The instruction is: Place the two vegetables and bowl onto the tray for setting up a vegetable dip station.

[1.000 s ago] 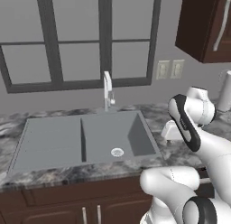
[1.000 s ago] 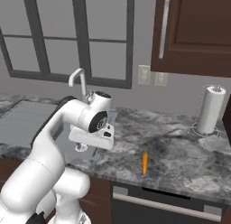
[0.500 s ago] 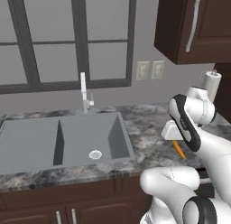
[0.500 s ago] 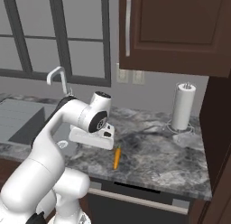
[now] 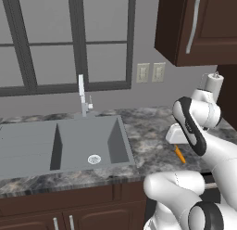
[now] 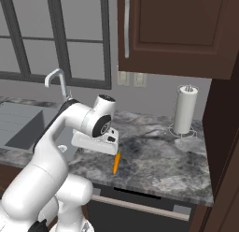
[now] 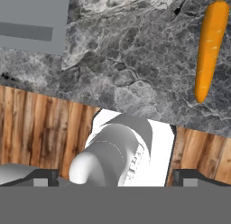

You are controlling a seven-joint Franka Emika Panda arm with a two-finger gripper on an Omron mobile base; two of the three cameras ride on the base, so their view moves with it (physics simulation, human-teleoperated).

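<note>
Right base view has the carrot point(image 6: 116, 163) lying on the grey marbled counter point(image 6: 158, 156) close to its front edge, about midway between the sink point(image 6: 18, 126) at the left end and the paper towel roll point(image 6: 185, 109) that stands toward the back right. The gripper point(image 6: 100, 143) hangs over the counter just to the sink side of the carrot, apart from it. Its two fingers are spread as wide as they go, and nothing sits between them.

From the hand camera, the carrot point(image 7: 208, 49) runs lengthwise with its green stub pointing away toward the back of the counter and its thin tip pointing to the front edge. It lies flat on the stone, off to one side of the line the hand looks along, so the hand is not yet centred over it.

Left base view puts the carrot point(image 5: 179, 154) just past the arm's forearm, between the sink's point(image 5: 60, 143) right edge and the counter's front edge.

As a judgement, the task stands at its very start: the carrot rests untouched on the stone, not on any tray. Where the tray, the bowl and the cucumber are, these pictures do not tell. All three placements are left to do, and the carrot looks like the first thing to be picked up.
</note>
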